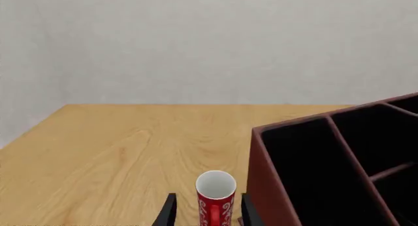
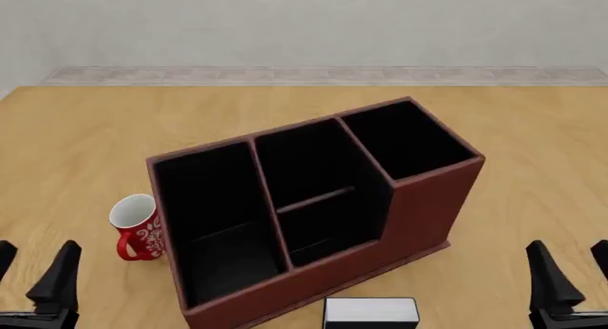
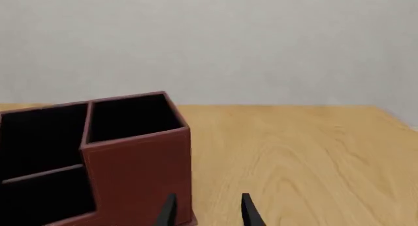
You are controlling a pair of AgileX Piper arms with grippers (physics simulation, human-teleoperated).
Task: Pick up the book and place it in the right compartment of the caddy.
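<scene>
Where the front view's lower edge cut it off, the book [image 2: 371,312] lay flat, black with a white page edge, just before the caddy [image 2: 418,208]. The right compartment [image 2: 406,138] stood tallest, black-lined. A red mug [image 2: 137,228] sat beside the caddy's left wall. Bare table [image 2: 532,129] spread rightward. Left gripper [image 2: 36,279] and right gripper [image 2: 568,275] waited with fingers spread wide, holding nothing.

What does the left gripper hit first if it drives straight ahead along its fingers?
Most likely the red mug: in the left wrist view it stands right between the open fingers of the left gripper. The caddy lies just off that line. How far the mug is ahead is hard to judge.
</scene>
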